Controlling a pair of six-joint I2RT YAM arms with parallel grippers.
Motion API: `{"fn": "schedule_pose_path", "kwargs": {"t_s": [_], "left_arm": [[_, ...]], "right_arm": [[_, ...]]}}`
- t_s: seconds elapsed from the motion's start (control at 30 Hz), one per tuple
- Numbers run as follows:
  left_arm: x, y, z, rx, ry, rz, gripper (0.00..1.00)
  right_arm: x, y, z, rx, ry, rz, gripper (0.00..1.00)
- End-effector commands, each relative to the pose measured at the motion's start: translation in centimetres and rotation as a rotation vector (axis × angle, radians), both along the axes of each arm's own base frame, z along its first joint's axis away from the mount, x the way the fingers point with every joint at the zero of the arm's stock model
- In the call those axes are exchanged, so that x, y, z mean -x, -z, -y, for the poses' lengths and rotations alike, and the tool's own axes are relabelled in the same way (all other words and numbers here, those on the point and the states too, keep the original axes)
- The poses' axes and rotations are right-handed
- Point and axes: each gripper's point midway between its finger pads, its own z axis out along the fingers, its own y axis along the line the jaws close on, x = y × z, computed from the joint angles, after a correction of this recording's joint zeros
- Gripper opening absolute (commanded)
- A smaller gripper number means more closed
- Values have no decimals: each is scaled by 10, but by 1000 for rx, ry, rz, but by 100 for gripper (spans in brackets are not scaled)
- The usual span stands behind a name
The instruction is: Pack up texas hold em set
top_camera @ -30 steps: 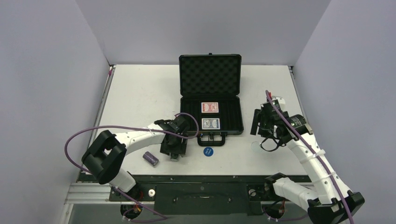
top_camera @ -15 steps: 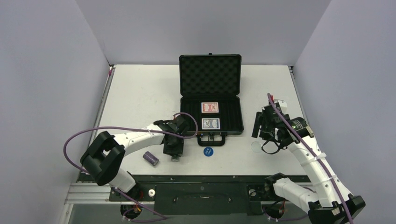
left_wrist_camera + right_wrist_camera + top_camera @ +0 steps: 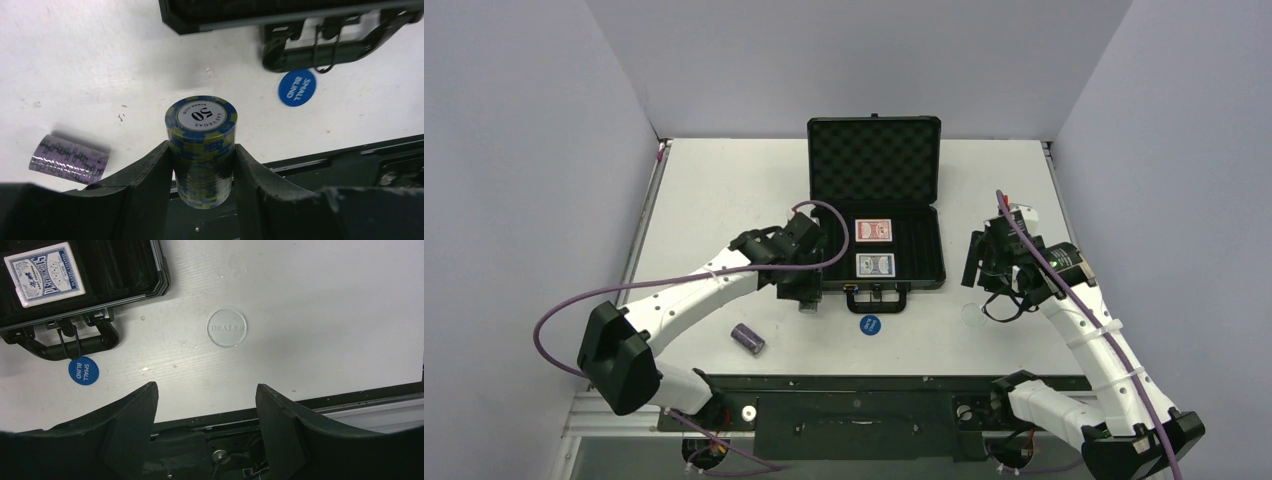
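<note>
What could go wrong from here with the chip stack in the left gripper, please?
The chip stack is pinched by its sides in the left gripper, one end sticking out, so it might tilt or slip. The gripper is near the front corner of the case and could shift it.

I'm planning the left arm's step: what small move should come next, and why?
Probably carry the chip stack over the open case and lower it into a free slot. The left gripper is shut on the stack, held off the table beside the case's front-left corner.
</note>
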Motion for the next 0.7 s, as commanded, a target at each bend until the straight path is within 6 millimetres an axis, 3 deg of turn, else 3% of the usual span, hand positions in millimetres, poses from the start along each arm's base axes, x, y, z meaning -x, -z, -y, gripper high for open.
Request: {"fn": "schedule_pose_path", "kwargs": {"t_s": [0.0, 0.37, 0.67], "left_arm": [[-31, -40, 5, 42, -12, 85, 0], [-111, -42, 17, 75, -26, 88, 0], [-154, -26, 40, 64, -10, 74, 0]], "right_arm": [[-2, -9, 3, -8, 21, 38, 67], [14, -4, 5, -32, 39, 28, 67], [25, 0, 8, -33, 41, 5, 67]]}}
